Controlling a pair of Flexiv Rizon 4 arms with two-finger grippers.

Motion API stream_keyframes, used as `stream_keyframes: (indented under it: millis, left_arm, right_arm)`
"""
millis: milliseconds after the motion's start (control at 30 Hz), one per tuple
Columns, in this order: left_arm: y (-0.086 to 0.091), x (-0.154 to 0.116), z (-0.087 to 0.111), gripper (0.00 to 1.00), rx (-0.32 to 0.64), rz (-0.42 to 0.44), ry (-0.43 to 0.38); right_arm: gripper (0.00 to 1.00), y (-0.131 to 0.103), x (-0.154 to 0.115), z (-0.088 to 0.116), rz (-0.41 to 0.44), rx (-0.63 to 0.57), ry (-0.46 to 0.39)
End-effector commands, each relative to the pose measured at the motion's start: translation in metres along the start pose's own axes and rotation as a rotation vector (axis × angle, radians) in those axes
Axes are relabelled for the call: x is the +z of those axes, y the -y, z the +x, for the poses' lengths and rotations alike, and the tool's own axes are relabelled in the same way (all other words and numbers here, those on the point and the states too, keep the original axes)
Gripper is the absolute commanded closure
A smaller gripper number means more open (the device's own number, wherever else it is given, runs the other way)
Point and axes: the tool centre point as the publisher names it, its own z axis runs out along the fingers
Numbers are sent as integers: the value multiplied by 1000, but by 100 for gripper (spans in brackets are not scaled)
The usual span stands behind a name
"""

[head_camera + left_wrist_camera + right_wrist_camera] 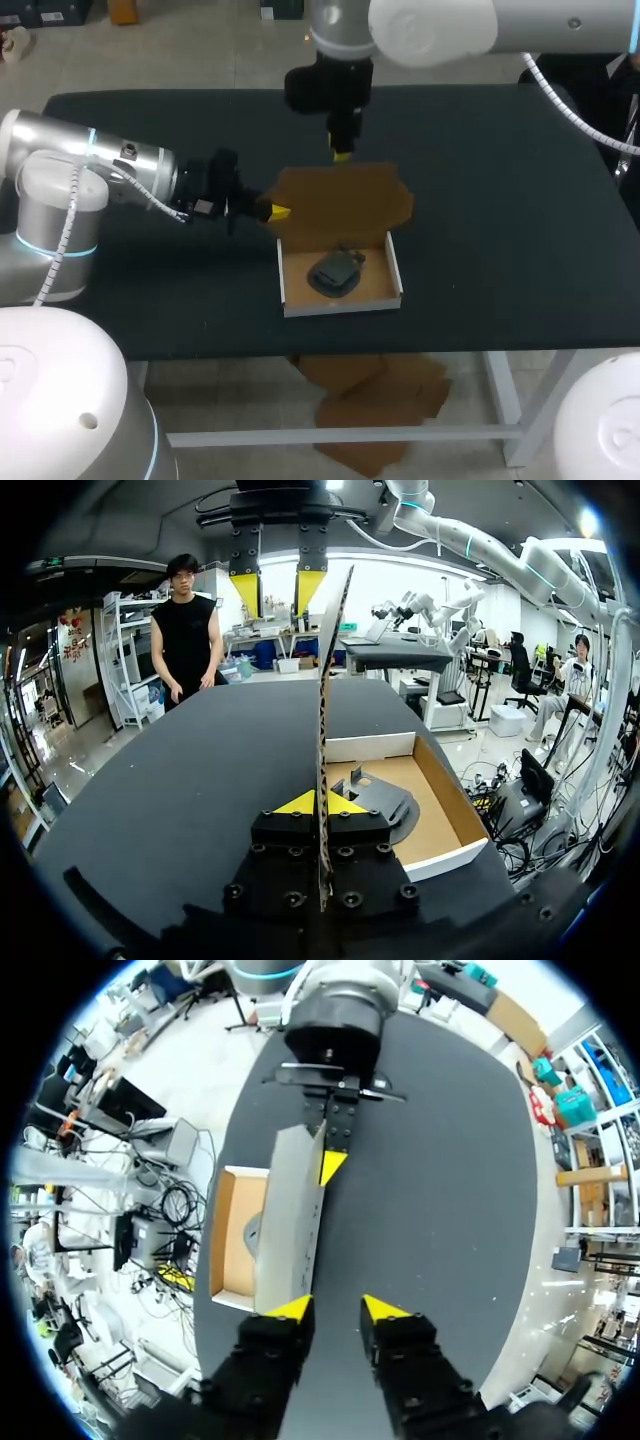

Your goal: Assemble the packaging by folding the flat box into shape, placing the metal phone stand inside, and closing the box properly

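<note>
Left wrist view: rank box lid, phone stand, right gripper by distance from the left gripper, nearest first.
1. box lid: clamped between the left gripper fingers.
2. phone stand: just ahead, beside the lid, in the box tray.
3. right gripper: open, at the lid's far end.

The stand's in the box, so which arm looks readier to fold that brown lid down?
Probably the left. The left gripper is clamped on the edge of the raised brown cardboard lid, ready to swing it over the dark metal phone stand. The right gripper hangs open beside the lid, holding nothing.
</note>
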Motion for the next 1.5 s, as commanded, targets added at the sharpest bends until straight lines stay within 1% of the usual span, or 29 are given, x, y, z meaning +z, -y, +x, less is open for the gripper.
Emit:
stream_keyframes:
  millis: [33,467,700,900,933,1100,1500]
  left_arm:
    - [0,0,0,100,1,1,0]
    - [0,0,0,100,1,1,0]
    - [0,0,0,100,1,1,0]
    - [0,0,0,100,1,1,0]
    - [0,0,0,100,1,1,0]
    - [0,0,0,100,1,1,0]
    - [0,0,0,100,1,1,0]
  right_arm:
    - [65,-2,-2,7,4,0,10]
    - [65,-8,2,20,14,0,9]
    - [65,-8,4,26,4,6,9]
    - [65,-8,4,26,4,6,9]
    - [64,-11,8,31,11,18,11]
    - [64,-13,10,35,11,22,8]
    - [64,-13,20,35,13,36,-9]
